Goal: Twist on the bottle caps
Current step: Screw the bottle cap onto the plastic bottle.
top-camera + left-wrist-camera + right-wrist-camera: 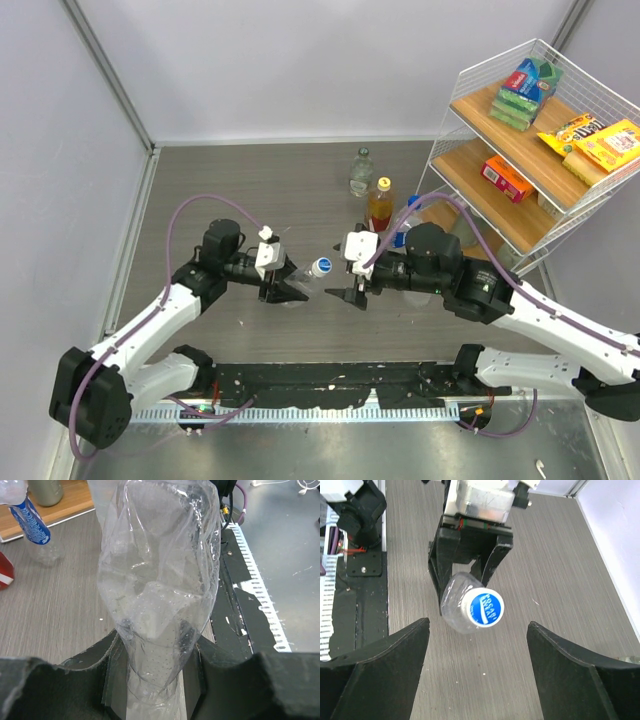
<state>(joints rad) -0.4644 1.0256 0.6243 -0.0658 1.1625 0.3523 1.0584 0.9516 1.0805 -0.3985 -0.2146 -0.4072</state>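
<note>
My left gripper (289, 279) is shut on a clear, crumpled bottle (160, 580) and holds it lying level above the table, neck toward the right arm. The black fingers (80, 680) squeeze the body of the bottle from both sides. A white cap with a blue middle (482, 607) sits on its neck and shows as a small disc (321, 267) in the top view. My right gripper (477, 630) stands open just in front of that cap, a finger (385, 665) wide on each side, touching nothing.
Behind the grippers stand a clear bottle (361, 172), an amber bottle with a yellow cap (380, 205) and a blue-capped bottle (410, 215) partly hidden by the right arm. A wire rack with wooden shelves (470, 170) holding boxed snacks fills the right side.
</note>
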